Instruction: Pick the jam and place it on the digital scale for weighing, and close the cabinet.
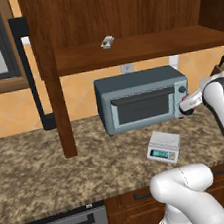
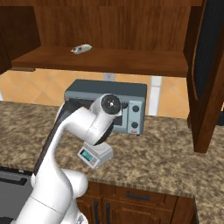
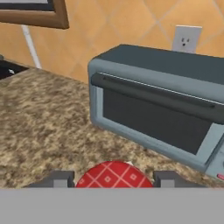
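Note:
The jam (image 3: 113,176) shows its red checked lid between my two finger tips, and my gripper (image 3: 113,180) is shut on it. In the left base view my gripper (image 1: 187,109) hangs in front of the right end of the toaster oven, above the counter, up and to the right of the digital scale (image 1: 163,147). The flat light-grey scale (image 2: 95,155) lies on the granite counter with nothing on its plate. The dark-brown cabinet (image 1: 126,49) stands open, its right door (image 2: 210,74) swung out toward me.
A blue-grey toaster oven (image 1: 142,100) stands at the back of the counter (image 1: 51,167), close ahead in the hand view (image 3: 162,105). A small grey-white boxy item (image 1: 107,41) lies on the cabinet shelf. The left cabinet door (image 1: 56,91) juts out edge-on over the counter.

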Controlling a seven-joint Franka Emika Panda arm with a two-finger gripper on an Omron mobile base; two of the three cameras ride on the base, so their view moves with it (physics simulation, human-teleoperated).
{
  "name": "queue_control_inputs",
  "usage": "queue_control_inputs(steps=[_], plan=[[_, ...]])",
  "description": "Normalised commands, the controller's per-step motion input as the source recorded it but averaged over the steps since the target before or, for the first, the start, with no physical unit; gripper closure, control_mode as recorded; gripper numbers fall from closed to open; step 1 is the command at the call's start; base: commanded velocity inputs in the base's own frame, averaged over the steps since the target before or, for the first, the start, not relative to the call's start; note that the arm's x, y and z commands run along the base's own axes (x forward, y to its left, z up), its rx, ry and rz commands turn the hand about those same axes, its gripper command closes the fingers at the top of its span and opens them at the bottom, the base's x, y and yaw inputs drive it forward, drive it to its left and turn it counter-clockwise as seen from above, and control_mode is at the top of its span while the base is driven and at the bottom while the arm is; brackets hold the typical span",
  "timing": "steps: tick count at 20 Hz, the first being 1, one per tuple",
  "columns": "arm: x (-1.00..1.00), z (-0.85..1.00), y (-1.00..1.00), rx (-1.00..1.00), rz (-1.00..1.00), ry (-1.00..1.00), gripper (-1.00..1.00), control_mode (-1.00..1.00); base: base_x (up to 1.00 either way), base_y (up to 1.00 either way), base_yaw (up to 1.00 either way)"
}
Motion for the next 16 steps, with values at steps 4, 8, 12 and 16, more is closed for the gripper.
queue_control_inputs(steps=[4, 8, 12, 16], plan=[[0.57, -1.0, -0.46, 0.0, 0.38, 0.03, 1.0, -1.0, 0.0, 0.0, 0.0], [0.32, -0.8, -0.1, 0.0, 0.36, -0.01, 1.0, -1.0, 0.0, 0.0, 0.0], [0.56, -0.59, 0.03, 0.0, 0.28, -0.01, 1.0, -1.0, 0.0, 0.0, 0.0], [0.47, -0.25, 0.15, 0.01, 0.23, -0.01, 1.0, -1.0, 0.0, 0.0, 0.0]])
